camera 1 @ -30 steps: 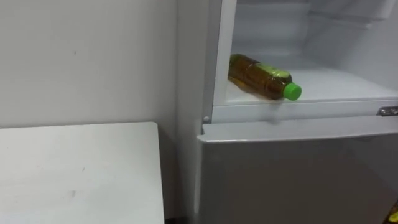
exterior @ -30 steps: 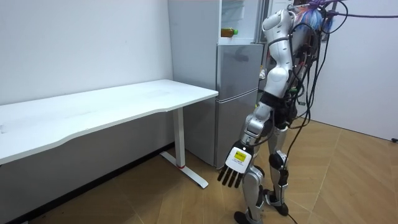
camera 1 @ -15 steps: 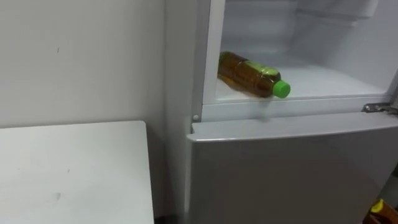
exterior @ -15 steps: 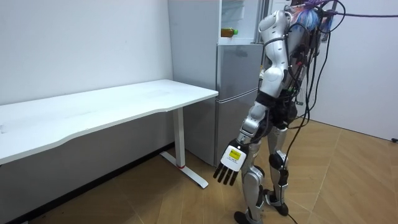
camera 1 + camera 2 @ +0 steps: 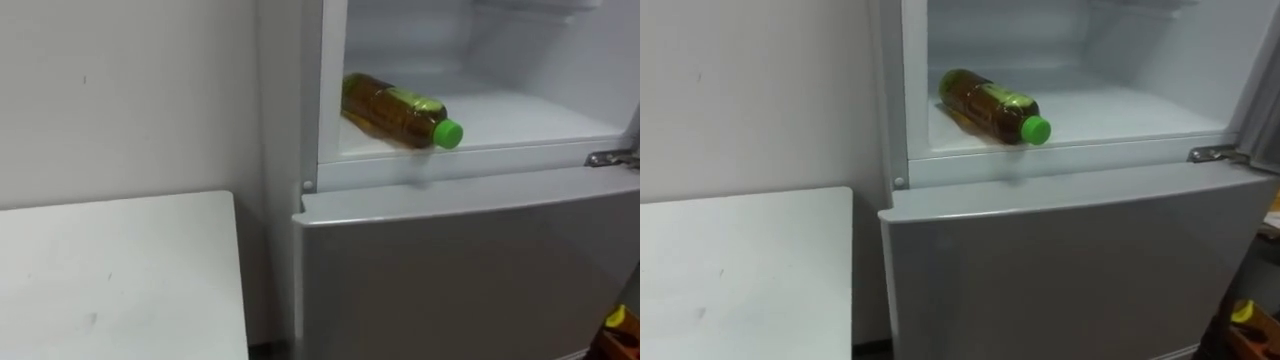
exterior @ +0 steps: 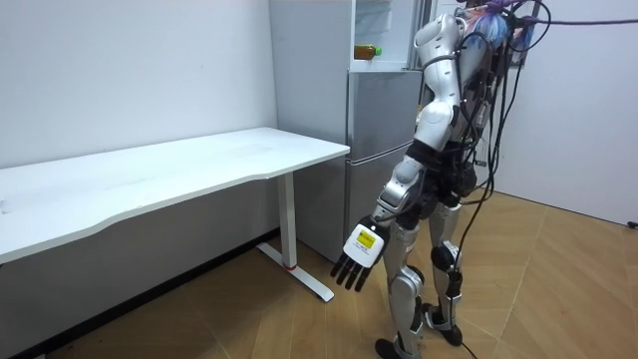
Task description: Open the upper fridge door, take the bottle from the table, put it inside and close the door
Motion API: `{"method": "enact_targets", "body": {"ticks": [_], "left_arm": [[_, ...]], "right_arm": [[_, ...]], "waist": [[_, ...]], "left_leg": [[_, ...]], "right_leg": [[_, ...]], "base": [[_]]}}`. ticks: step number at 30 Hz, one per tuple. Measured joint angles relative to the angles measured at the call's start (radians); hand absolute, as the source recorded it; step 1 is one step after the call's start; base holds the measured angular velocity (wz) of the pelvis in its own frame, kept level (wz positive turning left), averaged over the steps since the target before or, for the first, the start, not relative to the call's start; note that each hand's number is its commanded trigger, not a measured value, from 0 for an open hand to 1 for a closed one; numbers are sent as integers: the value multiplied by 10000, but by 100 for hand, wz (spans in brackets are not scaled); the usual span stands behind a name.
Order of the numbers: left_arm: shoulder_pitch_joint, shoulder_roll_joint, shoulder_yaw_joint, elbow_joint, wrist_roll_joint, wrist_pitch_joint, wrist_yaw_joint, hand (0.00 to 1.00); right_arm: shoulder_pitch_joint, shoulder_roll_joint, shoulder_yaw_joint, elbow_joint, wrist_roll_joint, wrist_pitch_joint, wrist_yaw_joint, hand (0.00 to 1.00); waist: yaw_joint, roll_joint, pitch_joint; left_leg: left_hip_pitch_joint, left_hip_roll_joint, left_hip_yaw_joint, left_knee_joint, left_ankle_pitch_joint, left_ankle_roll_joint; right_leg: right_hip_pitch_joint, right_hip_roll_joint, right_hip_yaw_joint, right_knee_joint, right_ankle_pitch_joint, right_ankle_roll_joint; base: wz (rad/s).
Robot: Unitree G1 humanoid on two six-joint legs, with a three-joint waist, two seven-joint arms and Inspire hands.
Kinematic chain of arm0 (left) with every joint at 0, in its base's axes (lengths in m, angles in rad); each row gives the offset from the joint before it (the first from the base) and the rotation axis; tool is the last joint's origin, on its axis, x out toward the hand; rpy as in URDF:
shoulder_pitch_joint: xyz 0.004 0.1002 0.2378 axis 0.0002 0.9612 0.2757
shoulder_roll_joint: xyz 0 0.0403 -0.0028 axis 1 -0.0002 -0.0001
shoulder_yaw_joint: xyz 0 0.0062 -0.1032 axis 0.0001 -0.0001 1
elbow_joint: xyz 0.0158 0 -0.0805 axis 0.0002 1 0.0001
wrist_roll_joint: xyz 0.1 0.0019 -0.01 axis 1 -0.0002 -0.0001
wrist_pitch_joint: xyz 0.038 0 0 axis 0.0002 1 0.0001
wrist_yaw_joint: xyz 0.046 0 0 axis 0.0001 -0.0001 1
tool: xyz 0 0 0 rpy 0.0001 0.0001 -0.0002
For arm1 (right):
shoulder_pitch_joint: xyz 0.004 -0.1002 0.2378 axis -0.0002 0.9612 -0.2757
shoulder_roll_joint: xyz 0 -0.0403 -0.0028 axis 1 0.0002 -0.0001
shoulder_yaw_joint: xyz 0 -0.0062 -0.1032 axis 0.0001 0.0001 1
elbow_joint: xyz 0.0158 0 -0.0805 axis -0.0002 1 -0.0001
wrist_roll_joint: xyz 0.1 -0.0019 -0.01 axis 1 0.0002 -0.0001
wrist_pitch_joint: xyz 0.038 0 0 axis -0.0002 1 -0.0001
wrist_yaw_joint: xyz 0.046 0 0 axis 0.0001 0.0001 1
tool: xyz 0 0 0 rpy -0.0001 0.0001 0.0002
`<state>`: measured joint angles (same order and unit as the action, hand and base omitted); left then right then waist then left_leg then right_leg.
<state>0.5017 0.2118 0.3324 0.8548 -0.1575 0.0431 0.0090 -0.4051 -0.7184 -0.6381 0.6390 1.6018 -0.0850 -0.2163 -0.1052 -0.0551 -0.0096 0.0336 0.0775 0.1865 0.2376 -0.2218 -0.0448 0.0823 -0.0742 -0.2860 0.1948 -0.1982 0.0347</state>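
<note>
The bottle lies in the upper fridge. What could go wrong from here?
1. The amber plastic bottle with a green cap lies on its side near the front edge of the white fridge shelf, cap outward; it may roll out.
2. The compartment is open; shutting the door may push against the cap.
3. The left hand hangs open and low, probably too far to catch a fall.

The bottle (image 5: 392, 108) is glossy plastic, the fridge door (image 5: 460, 270) smooth matt grey, the table (image 5: 120, 270) matt white.
</note>
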Motion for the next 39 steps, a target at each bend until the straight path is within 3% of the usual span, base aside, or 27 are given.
{"method": "enact_targets", "body": {"ticks": [14, 20, 31, 35, 39], "left_arm": [[-17, 0, 392, 421, 426, -7, -653, 0], [-35, -25, 968, 507, 787, -108, -962, 0], [-36, -22, 991, 900, 962, -336, -1275, 0], [-91, -26, 987, 1167, 1031, -365, -1482, 0], [-140, -20, 1010, 1167, 1170, -376, -1489, 0]], "right_arm": [[-859, -1, 676, -97, 8, -105, 23, 0], [-883, -1, 729, -199, 8, -103, 23, 0], [-880, 0, 1161, -345, -65, -293, 21, 0], [-811, 21, 1234, -796, -443, -334, -22, 0], [-474, 32, 1369, -1556, -887, -488, -116, 0]], "waist": [[-65, 145, -28], [-55, 142, -27], [-25, 160, -18], [-25, 354, 47], [46, 600, 26]], "left_leg": [[92, -18, 41, -44, 23, 7], [168, -32, 86, -151, 84, 5], [106, -52, 131, -119, 102, 24], [42, -40, 131, -45, 100, 24], [39, -28, 229, -58, 106, 18]], "right_leg": [[-141, -51, 104, 284, -43, -21], [-157, -60, 148, 348, -43, -23], [-312, -143, 149, 629, -109, -39], [-340, -137, 161, 634, -121, -44], [-473, -137, 247, 739, -146, -70]], "base": [[-2], [-4], [-1], [0], [-6]]}}
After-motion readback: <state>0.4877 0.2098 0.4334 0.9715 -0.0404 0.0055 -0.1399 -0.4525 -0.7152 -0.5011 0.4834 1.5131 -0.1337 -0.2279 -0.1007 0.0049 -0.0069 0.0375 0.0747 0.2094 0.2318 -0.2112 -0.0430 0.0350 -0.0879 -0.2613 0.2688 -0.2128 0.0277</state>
